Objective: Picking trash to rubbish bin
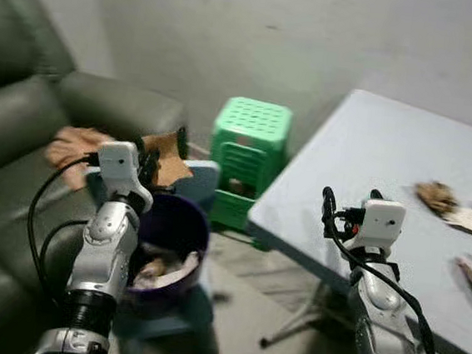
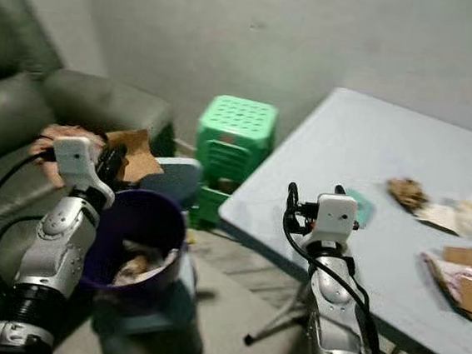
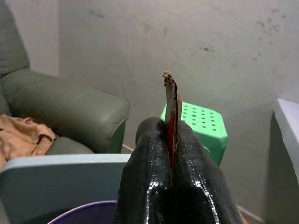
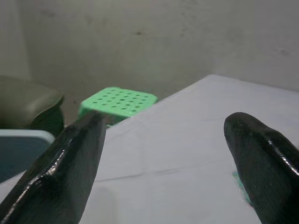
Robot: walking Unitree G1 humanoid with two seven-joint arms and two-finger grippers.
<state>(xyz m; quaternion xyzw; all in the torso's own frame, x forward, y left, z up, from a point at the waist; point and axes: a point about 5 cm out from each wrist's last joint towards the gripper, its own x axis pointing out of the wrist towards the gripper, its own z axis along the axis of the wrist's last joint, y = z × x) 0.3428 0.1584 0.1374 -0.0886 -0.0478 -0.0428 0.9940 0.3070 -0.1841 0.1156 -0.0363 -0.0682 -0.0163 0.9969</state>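
My left tool (image 1: 147, 162) is clamped tight on a flat, torn piece of brown cardboard (image 1: 168, 157), its fingers (image 3: 149, 177) pressed together with the cardboard's edge sticking up between them. I hold it above the far rim of the round purple plastic rubbish bin (image 1: 190, 223), which stands on a low pale-blue stool and already has crumpled paper (image 1: 164, 268) inside. My right tool (image 2: 312, 203) hovers over the near edge of the pale grey-blue desk (image 1: 389, 150) with its fingers (image 4: 70, 163) spread wide and nothing between them.

I judge this to be the drop step: the cardboard is carried and nearly over the opening. Next, I should bring it slightly nearer over the bin's mouth, then part the left fingers (the sheet is wide, so tilting it downward should help it fall inside). More scraps (image 2: 407, 193) wait on the desk's far right side, well apart from my right tool.
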